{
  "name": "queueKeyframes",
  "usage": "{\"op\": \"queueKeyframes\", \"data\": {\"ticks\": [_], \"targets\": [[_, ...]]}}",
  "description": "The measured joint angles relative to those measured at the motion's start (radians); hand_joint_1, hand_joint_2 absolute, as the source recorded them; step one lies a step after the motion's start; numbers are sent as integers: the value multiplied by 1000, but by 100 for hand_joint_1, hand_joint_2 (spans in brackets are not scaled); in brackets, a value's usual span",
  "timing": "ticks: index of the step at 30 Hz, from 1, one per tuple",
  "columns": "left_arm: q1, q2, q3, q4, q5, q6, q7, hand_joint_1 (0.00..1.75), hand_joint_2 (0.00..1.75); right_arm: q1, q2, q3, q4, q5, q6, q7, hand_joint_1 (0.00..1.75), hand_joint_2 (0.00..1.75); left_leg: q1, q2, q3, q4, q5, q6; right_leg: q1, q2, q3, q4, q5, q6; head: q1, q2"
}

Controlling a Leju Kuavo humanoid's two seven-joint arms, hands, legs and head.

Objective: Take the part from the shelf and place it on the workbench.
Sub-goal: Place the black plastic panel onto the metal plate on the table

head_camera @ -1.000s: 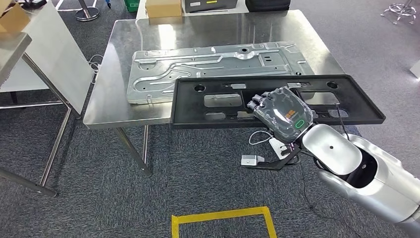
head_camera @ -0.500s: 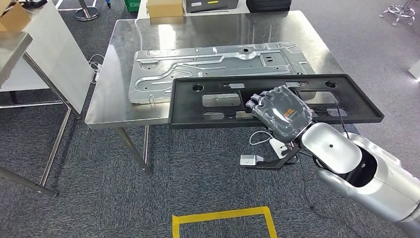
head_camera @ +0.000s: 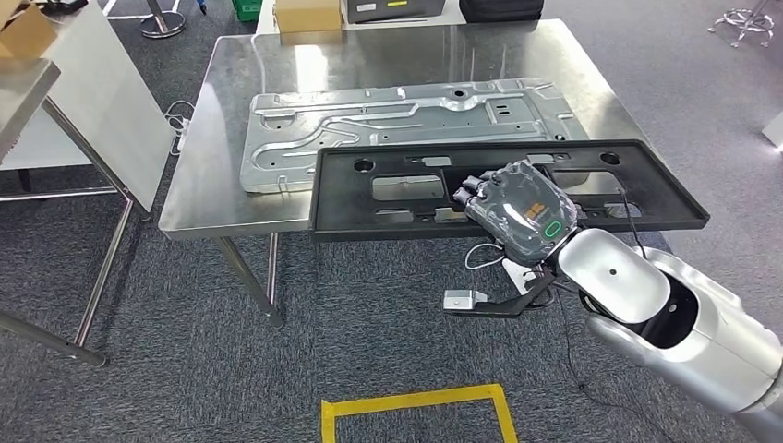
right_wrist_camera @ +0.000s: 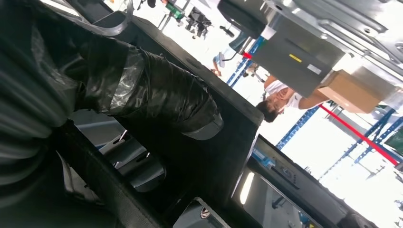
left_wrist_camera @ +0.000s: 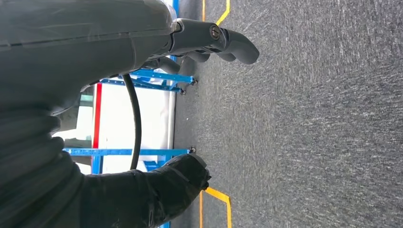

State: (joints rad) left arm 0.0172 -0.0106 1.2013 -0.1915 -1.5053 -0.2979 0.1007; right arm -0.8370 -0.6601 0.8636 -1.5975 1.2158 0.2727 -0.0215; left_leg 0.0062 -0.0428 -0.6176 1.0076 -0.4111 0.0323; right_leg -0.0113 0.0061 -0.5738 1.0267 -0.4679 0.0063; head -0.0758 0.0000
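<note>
My right hand [head_camera: 517, 210] grips a long black plastic panel [head_camera: 388, 217] with several cut-outs. The panel hangs level over the near edge of the steel workbench [head_camera: 198, 185], its far side overlapping a stamped grey metal sheet [head_camera: 369, 115] that lies on the bench. In the right wrist view the taped thumb [right_wrist_camera: 157, 95] presses on the black panel [right_wrist_camera: 223, 142]. My left hand [left_wrist_camera: 209, 40] hangs over grey carpet, fingers loosely curled and holding nothing.
A cardboard box [head_camera: 305, 14] and a dark case [head_camera: 499, 9] stand at the bench's far edge. A white board [head_camera: 102, 101] leans at the left beside another table. A yellow tape square [head_camera: 415, 406] marks the floor. A person [right_wrist_camera: 280, 99] stands in the distance.
The black panel, held by my right hand, has hardly moved. The left hand has not visibly moved.
</note>
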Motion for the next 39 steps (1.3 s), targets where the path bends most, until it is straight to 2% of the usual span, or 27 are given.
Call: {"op": "queueKeyframes", "data": {"ticks": [2,5,6,7,8,10,11,12,15,17,18,20,21,22,23,25,26,27,29,31,32,33,34,36,37,38,39], "targets": [[0,-1,0,0,0,0,0,0,175,-1,1,0,1,-1,0,0,175,175,7,2,14,-25,12,7,1,-2,-13,39,-30,4,1,0],[-1,-1,0,0,0,-1,-2,0,175,2,2,2,5,-4,5,-2,175,175,10,4,17,-33,16,9,-6,-3,-97,215,-123,12,2,0],[-1,-2,0,0,0,-2,-3,0,175,5,2,5,7,-6,9,-2,175,175,11,3,15,-31,15,8,-10,-3,-117,254,-133,16,2,0],[-1,-2,0,0,0,-2,-3,0,175,6,3,7,9,-7,12,-3,175,175,13,3,14,-27,13,5,-14,-4,-119,256,-122,20,2,0],[-1,-3,0,0,0,-2,-3,0,175,5,4,8,10,-9,14,-3,175,175,15,3,12,-21,10,0,-19,-4,-101,219,-94,24,1,0],[-1,-3,0,0,0,-2,-3,0,175,3,7,10,11,-12,15,-3,175,175,20,0,6,-1,-1,-15,-26,-1,-37,95,-35,32,2,0],[-1,-3,0,0,0,-2,-4,0,175,1,8,11,12,-13,15,-4,175,175,20,-1,3,10,-7,-24,-26,3,-15,51,-20,30,2,0],[-1,-3,0,0,0,-2,-5,0,175,0,9,13,12,-14,16,-4,175,175,19,-2,-1,18,-11,-31,-24,7,-5,30,-16,26,2,0],[0,-4,0,0,0,-3,-6,0,175,-2,13,17,13,-17,16,-7,175,175,21,-3,-5,22,-13,-47,-18,7,-10,31,-16,0,2,0],[-1,-4,0,0,0,-3,-7,0,175,-7,16,18,13,-19,16,-10,175,175,23,11,-21,57,-35,-54,-19,1,-8,28,-13,-15,2,0],[-2,-5,0,0,0,-3,-7,0,175,-9,18,19,13,-20,17,-11,175,175,23,21,-43,103,-61,-56,-19,-2,-7,27,-13,-21,2,0],[-4,-5,0,-1,0,-3,-10,0,175,-10,22,21,13,-23,22,-11,175,175,23,33,-108,237,-120,-58,-13,-8,-6,27,-15,-28,2,0],[-3,-5,0,-1,0,-4,-11,0,175,-10,23,23,13,-25,26,-11,175,175,22,35,-135,290,-136,-57,-10,-10,-5,27,-16,-30,2,0],[-3,-5,0,-1,0,-4,-12,0,175,-10,24,24,13,-27,30,-11,175,175,22,35,-148,313,-134,-55,-8,-12,-3,27,-18,-31,1,0],[-3,-6,0,-1,0,-4,-12,0,175,-10,25,26,13,-28,32,-11,175,175,21,36,-139,290,-111,-50,-5,-13,-1,27,-20,-32,1,0],[-3,-5,0,-1,0,-4,-14,0,175,-13,28,27,13,-31,33,-12,175,175,14,37,-73,154,-45,-33,-2,-15,7,26,-25,-32,2,0],[-4,-5,0,-1,0,-4,-15,0,175,-16,30,27,13,-32,33,-13,175,175,9,40,-39,89,-23,-24,0,-17,10,25,-28,-29,2,0],[-5,-5,0,-1,0,-5,-17,0,175,-18,32,27,13,-32,34,-13,175,175,5,42,-18,47,-15,-18,0,-18,12,24,-30,-25,2,0],[-4,-4,0,-1,0,-5,-18,0,175,-20,35,28,13,-32,35,-13,175,175,-1,43,-9,28,-17,-14,-1,-20,14,18,-30,-14,2,0],[-2,-3,0,-2,0,-5,-18,0,175,-22,38,29,13,-32,35,-13,175,175,3,41,0,12,-12,-9,-1,-20,19,16,-34,-1,2,0],[-2,-3,0,-2,0,-5,-18,0,175,-24,38,29,13,-32,36,-13,175,175,6,41,7,2,-10,-5,-1,-19,12,33,-46,3,2,0],[-3,-4,0,-2,0,-5,-18,0,175,-26,39,29,13,-32,36,-13,175,175,9,41,14,-6,-8,-1,-1,-16,-6,70,-66,6,3,0],[-4,-5,0,-2,0,-5,-18,0,175,-27,39,29,13,-32,37,-13,175,175,8,40,18,-9,-9,2,-2,-13,-36,127,-92,8,3,0],[-5,-5,1,-2,0,-5,-16,0,175,-27,39,33,15,-32,39,-13,175,175,6,39,21,-7,-15,7,-2,-9,-112,252,-135,12,3,0],[-5,-6,1,-2,0,-5,-14,0,175,-26,39,35,16,-32,40,-13,175,175,5,38,23,-5,-19,8,-3,-9,-138,285,-133,14,3,0],[-4,-6,2,-2,0,-5,-12,0,175,-25,39,37,17,-33,40,-13,175,175,5,37,25,-2,-24,7,-3,-9,-146,282,-112,14,3,0],[-5,-6,3,-2,0,-5,-11,0,175,-25,40,39,19,-33,40,-13,175,175,5,35,29,2,-29,6,-3,-9,-135,242,-75,14,3,0]]}}
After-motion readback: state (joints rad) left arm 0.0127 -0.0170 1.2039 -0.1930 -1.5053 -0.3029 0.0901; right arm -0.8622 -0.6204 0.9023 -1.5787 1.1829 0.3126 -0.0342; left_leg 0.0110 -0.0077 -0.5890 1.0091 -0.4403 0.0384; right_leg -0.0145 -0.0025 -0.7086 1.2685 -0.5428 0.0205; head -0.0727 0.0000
